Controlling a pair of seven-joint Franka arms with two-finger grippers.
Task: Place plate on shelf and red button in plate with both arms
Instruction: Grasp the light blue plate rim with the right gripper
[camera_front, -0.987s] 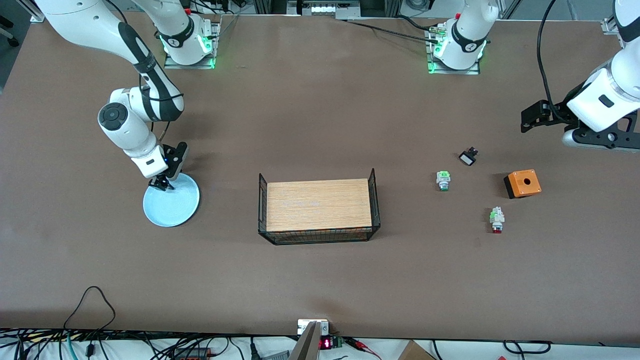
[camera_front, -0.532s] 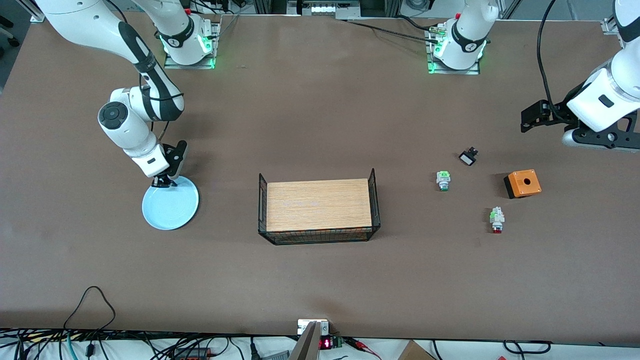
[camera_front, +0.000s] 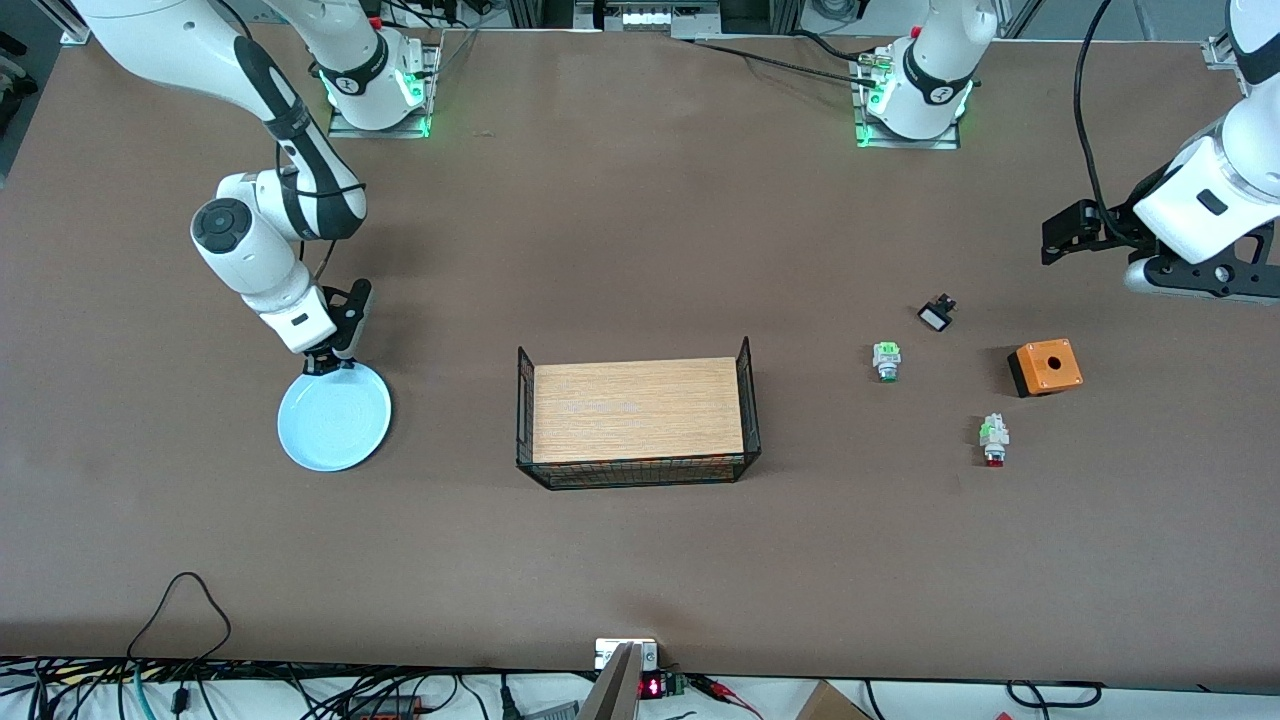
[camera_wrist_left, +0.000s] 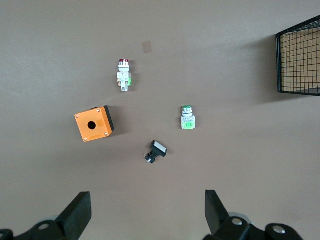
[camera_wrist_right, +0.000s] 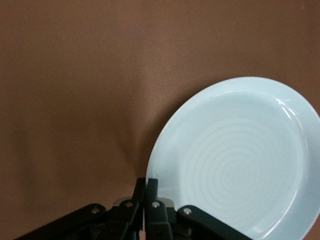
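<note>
The pale blue plate (camera_front: 334, 418) (camera_wrist_right: 240, 160) is at the right arm's end of the table. My right gripper (camera_front: 328, 363) (camera_wrist_right: 151, 189) is shut on the plate's rim at the edge farthest from the front camera. The red button (camera_front: 994, 441) (camera_wrist_left: 123, 75) lies on the table near the left arm's end, nearer to the front camera than the orange box. My left gripper (camera_front: 1200, 283) (camera_wrist_left: 145, 212) hangs open and empty above the table at that end, and that arm waits.
A black wire basket (camera_front: 520, 400) (camera_wrist_left: 300, 60) with a wooden board inside stands mid-table. Near the red button lie a green-capped switch (camera_front: 886, 360) (camera_wrist_left: 187, 117), an orange box with a hole (camera_front: 1045, 366) (camera_wrist_left: 92, 123) and a small black part (camera_front: 936, 314) (camera_wrist_left: 156, 151).
My right gripper has closed on the plate's rim. The plate has shifted slightly toward the front camera and the right arm's end. The left arm has not moved.
</note>
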